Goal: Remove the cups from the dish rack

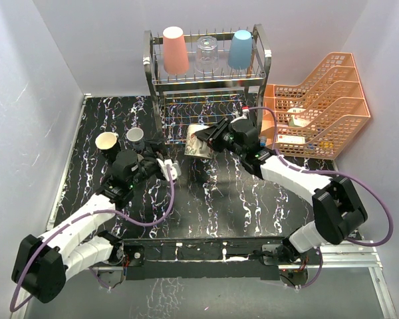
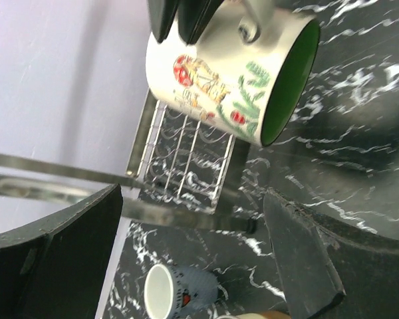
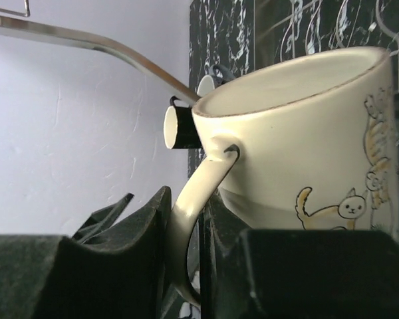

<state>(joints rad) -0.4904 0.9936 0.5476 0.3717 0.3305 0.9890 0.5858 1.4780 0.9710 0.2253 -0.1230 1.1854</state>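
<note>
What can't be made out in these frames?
- Top view: mug partly covered by the right gripper; print unreadable.
- Top view: rack's lower tier partly hidden by the upper tier and right arm; cups there uncertain.
- Left wrist: something beside the grey cup, cut off by the bottom edge.
- Top view: items in the orange trays, too small.
</note>
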